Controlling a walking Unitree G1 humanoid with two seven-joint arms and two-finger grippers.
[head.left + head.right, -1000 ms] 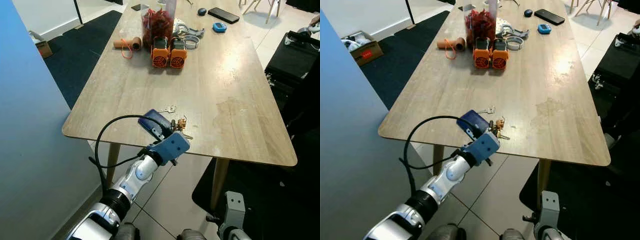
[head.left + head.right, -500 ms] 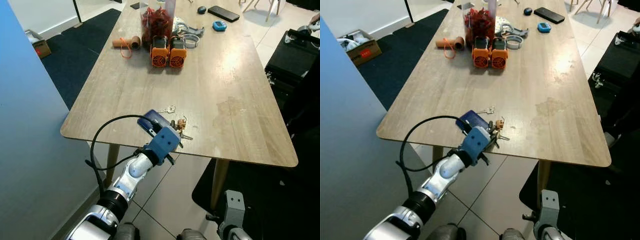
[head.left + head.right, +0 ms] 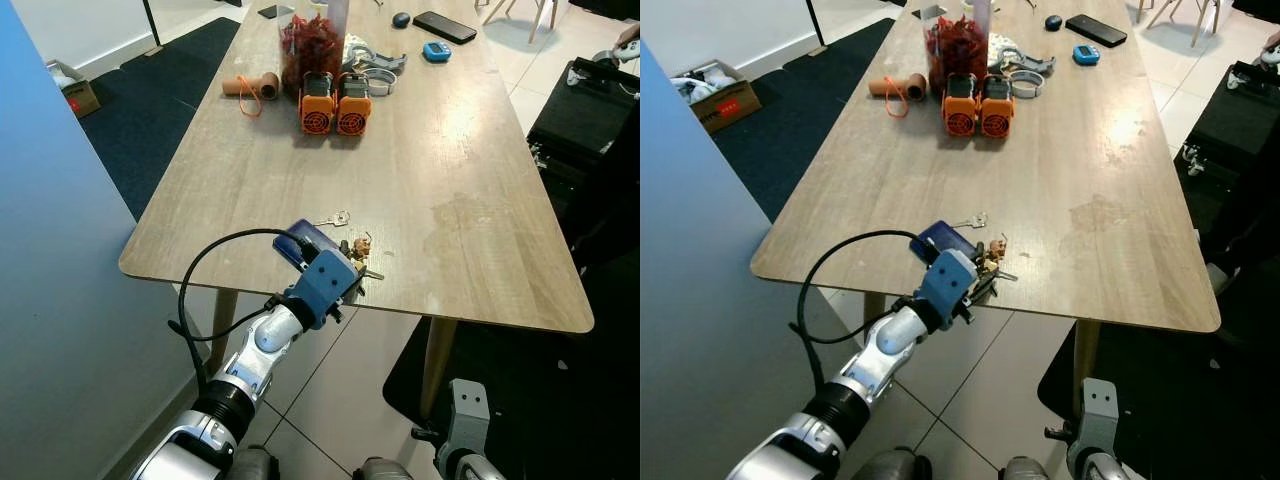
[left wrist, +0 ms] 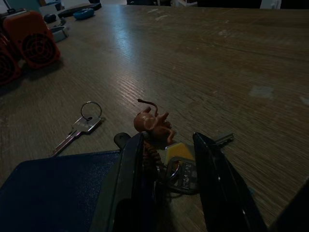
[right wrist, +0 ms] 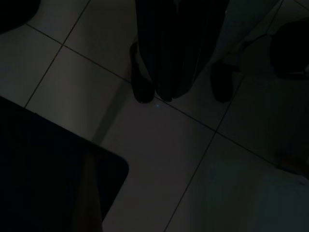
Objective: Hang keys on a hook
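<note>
At the far left of the left eye view stands a blue panel (image 3: 50,250), and beyond it, in the upper left, a dark rug (image 3: 140,110) lies on the floor with a cardboard box (image 3: 75,92) at its edge. The wooden surface (image 3: 450,150) runs from the top of the frame down to the lower middle. Near its top left lies a tan roll with an orange band (image 3: 250,87); just right of it stand a clear jar of red pieces (image 3: 305,45) and, in front of the jar, two orange fan-like units (image 3: 335,103) side by side. Further right along the top are a blue oval gadget (image 3: 436,51) and a black phone (image 3: 447,27).

In the lower middle of the frame the left arm reaches up from below, a black cable (image 3: 200,290) looping off it. The left claw (image 4: 166,159) sits at the near edge of the surface with its two fingers (image 4: 133,169) spread, one on either side of the key bunch (image 4: 176,162), the pads close to it but not visibly pinching. The bunch lies flat on the surface with a small brown figure charm (image 4: 152,123) at its far end. A dark blue flat case (image 4: 58,188) lies just beside the claw, and a single silver key (image 4: 79,128) on a ring rests apart from the bunch.

At the bottom right of the left eye view the right arm hangs idle; the right claw (image 5: 174,72) hangs over tiled floor (image 5: 193,169) in very dark shade, and I cannot tell how its fingers stand.
</note>
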